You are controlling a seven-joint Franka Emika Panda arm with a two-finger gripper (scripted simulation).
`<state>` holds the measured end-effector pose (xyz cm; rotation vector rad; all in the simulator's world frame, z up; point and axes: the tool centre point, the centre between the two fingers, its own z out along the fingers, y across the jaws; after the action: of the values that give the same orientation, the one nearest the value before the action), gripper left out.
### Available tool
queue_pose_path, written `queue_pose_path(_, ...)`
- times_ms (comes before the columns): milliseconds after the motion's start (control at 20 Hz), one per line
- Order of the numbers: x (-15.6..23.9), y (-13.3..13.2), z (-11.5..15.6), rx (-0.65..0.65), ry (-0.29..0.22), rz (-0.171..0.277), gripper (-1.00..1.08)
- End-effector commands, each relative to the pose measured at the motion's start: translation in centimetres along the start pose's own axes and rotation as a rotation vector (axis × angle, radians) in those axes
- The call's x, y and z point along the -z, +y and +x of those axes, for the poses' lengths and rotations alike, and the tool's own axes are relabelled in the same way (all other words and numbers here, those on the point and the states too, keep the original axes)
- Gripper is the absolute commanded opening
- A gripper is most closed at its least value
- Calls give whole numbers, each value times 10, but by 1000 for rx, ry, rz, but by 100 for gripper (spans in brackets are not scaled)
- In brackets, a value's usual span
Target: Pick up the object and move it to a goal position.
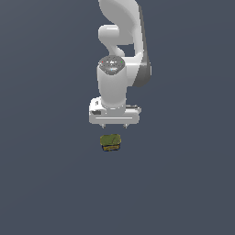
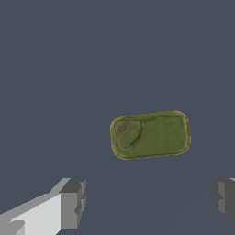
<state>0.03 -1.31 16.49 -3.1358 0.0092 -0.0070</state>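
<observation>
Jaws spread wide, holding nothing; gripper hangs above the block, which sits on the bare tabletop, no edges visible. Risk: block looks off-centre btwn jaws, so closing could nudge or miss it.

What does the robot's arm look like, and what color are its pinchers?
The arm is smooth, rounded and glossy white, with grey at the joints and a grey round cap with tiny red and green dots. The gripper is a wide white bar. In the wrist view its fingertips are blocky and grey.
</observation>
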Motion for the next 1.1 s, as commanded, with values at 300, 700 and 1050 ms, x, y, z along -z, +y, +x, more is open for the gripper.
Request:
queue_pose_path(300,5,4,0,23,-4,-11,100)
queue_pose_path(700,8,6,0,33,-6,-16,100)
queue_pose_path(1050,5,7,1,-25,-7,-14,100)
